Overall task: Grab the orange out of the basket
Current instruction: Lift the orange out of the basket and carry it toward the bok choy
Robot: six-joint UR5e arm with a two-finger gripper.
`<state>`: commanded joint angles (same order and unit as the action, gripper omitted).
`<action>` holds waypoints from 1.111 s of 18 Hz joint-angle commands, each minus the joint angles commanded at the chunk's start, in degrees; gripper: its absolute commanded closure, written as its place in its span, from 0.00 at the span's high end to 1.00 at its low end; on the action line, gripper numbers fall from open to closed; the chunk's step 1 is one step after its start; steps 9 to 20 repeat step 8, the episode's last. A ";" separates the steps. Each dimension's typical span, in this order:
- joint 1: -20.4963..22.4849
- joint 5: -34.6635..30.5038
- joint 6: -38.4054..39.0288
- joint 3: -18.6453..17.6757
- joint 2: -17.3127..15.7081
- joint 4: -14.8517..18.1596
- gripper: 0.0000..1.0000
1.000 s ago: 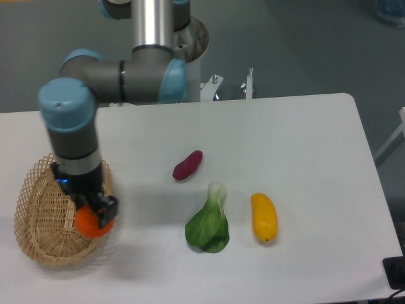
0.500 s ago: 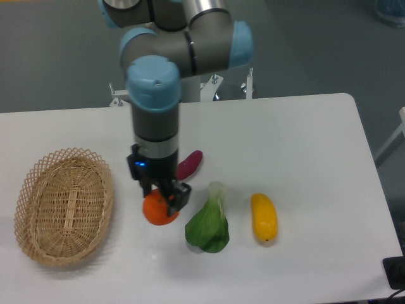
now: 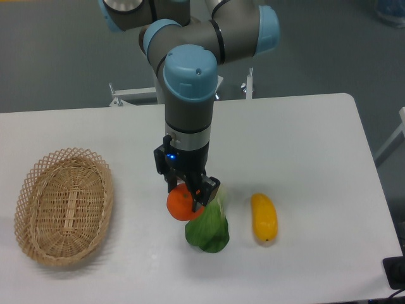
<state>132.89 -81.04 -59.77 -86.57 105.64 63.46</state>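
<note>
My gripper is shut on the orange, a small round bright-orange fruit, holding it over the middle of the table, just left of a green leafy vegetable. The oval tan wicker basket lies far to the left with nothing inside it. The arm reaches down from the back, its blue-capped wrist right above the gripper.
A green leafy vegetable lies directly beside and partly under the held orange. A yellow mango-like fruit lies to its right. The arm hides whatever lies behind the gripper. The table's front edge runs near the bottom of the view.
The gripper has carried the orange out of the basket and rightward across the table, now reaching the leafy vegetable. The basket stands empty. The purple vegetable is now hidden behind the arm.
</note>
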 joint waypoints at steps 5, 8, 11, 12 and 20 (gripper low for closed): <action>0.97 2.02 0.09 0.44 -0.09 0.53 0.67; 1.06 2.37 0.00 0.27 -0.70 0.70 0.67; 1.06 2.37 0.00 0.27 -0.70 0.70 0.67; 1.06 2.37 0.00 0.27 -0.70 0.70 0.67; 1.06 2.37 0.00 0.27 -0.70 0.70 0.67</action>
